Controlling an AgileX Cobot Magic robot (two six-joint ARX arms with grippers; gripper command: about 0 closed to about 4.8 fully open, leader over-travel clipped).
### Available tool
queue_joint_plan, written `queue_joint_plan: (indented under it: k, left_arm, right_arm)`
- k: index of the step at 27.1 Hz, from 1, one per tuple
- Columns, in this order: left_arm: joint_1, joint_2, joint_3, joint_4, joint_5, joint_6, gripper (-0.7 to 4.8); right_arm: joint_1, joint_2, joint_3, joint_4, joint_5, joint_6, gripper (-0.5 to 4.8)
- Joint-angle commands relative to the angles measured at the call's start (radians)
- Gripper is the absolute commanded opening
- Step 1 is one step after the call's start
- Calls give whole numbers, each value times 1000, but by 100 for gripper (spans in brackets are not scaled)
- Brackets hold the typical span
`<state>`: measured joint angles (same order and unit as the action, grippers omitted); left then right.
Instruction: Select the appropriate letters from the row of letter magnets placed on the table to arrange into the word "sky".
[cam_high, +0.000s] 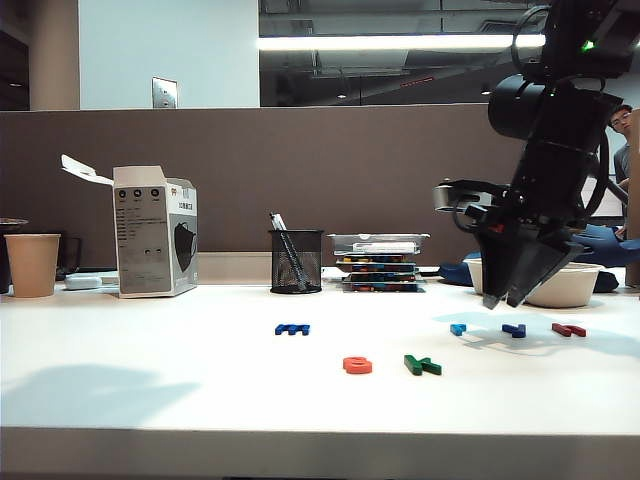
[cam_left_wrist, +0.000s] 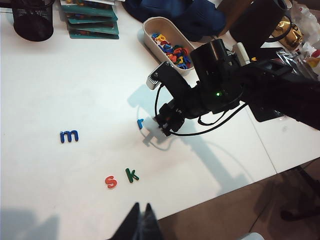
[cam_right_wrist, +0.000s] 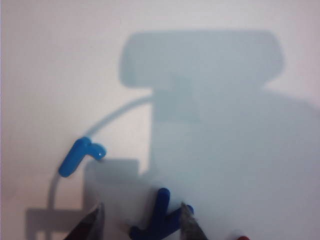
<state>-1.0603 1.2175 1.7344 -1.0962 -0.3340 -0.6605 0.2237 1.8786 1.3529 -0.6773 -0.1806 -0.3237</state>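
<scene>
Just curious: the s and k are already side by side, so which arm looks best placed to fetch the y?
The right gripper: it hangs open over the dark blue y, while the left gripper is shut high above the table.

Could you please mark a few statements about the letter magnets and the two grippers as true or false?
1. The orange-red plastic letter s lies beside the dark green plastic letter k. True.
2. The right gripper is clamped on the dark blue plastic letter y. False: its jaws stand open around it, and the letter lies on the white table.
3. The wide blue letter m stands in the black mesh pen holder. False: it lies on the table.
4. The left gripper holds nothing. True.
</scene>
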Motion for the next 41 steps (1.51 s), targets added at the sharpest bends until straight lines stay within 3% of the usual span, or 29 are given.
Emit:
queue_joint_plan:
  k: [1,16,22,25,28,31,41]
  left_arm:
    - [1,-2,2,5,-5,-2,-5]
    - [1,-2,2,5,-3,-2,-5]
    - [1,-2,2,5,-3,-2,-5]
    - [1,-2,2,5,-3,-2,-5]
    - [1,-2,2,5,-3,-2,-5]
    - [1,-2,2,5,-3,-2,-5]
    - [1,-2,2,5,-3,-2,-5]
  right_arm:
    - [-2,28,3,-3,-6,-19,189]
    - [-11,45,3,-28,4,-25,188]
    - [-11,45,3,-41,34,-24,139]
    - [-11,45,3,-48,58,-24,82]
    - [-11,45,3,-52,79,-23,77]
    - [-12,45,3,-59,92,-21,18]
    - [-12,45,3,-63,72,-13,-3]
